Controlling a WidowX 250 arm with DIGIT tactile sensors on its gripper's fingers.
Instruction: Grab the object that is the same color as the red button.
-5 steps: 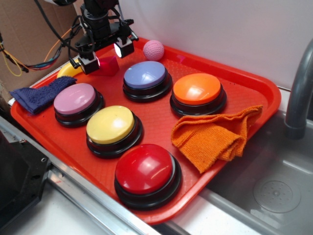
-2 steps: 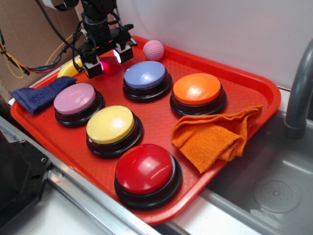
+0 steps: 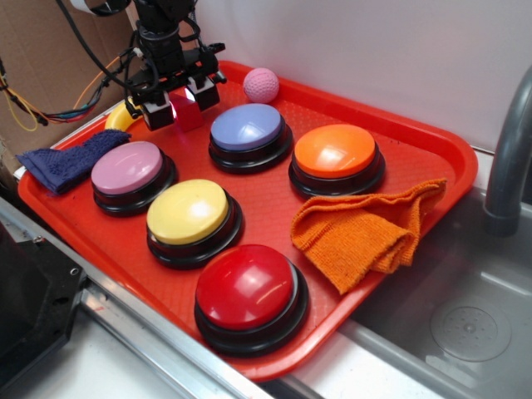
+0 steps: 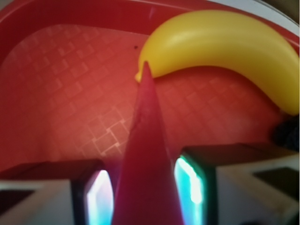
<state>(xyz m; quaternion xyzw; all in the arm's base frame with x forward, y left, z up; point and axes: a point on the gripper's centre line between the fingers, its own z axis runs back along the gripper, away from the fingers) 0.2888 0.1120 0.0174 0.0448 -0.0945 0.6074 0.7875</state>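
Note:
The small red wedge block point(image 3: 186, 115) stands on the red tray point(image 3: 436, 141) at the back left, between my gripper's point(image 3: 180, 104) two fingers. In the wrist view the wedge point(image 4: 147, 154) fills the gap between the lit pads, and the gripper point(image 4: 146, 187) is shut on it, with both pads against its sides. The wedge's thin tip points at a yellow banana point(image 4: 225, 42). The red button point(image 3: 247, 287), glossy on a black base, sits at the tray's front edge, far from the gripper.
Pink point(image 3: 129, 169), yellow point(image 3: 189, 212), purple point(image 3: 247, 126) and orange point(image 3: 336, 151) buttons stand on the tray. A pink ball point(image 3: 261, 85) lies at the back, the banana point(image 3: 116, 119) left of the gripper, a blue cloth point(image 3: 71, 158) at left, an orange cloth point(image 3: 366, 233) at right. A sink is at right.
The fingers have narrowed from wide open to closed around the wedge. The gripper stayed almost in place.

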